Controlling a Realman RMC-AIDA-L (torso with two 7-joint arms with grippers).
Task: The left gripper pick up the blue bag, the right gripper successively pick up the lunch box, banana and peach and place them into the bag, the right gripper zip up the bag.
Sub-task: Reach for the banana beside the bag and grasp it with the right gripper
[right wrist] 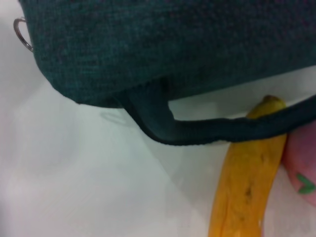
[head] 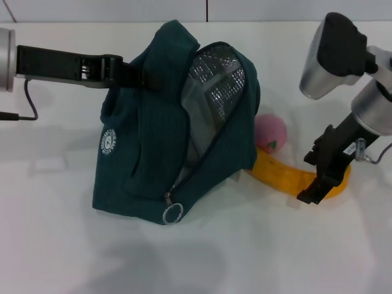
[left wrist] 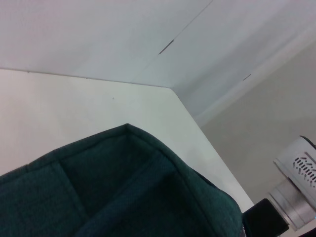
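The left gripper (head: pixel 138 75) pinches the top edge of the blue bag (head: pixel 153 165), holding its foil mouth open on the tabletop (head: pixel 245 257). The right gripper (head: pixel 318 184) is down at the banana (head: pixel 278 173), jaws apparently spread around its end. The peach (head: pixel 270 133) touches the banana. A loop handle (right wrist: pixel 207 132) drapes over the banana; lifting may snag it.

Bag handle (right wrist: pixel 207 132) across banana (right wrist: pixel 244 187) — peach (right wrist: pixel 301 163) beside.
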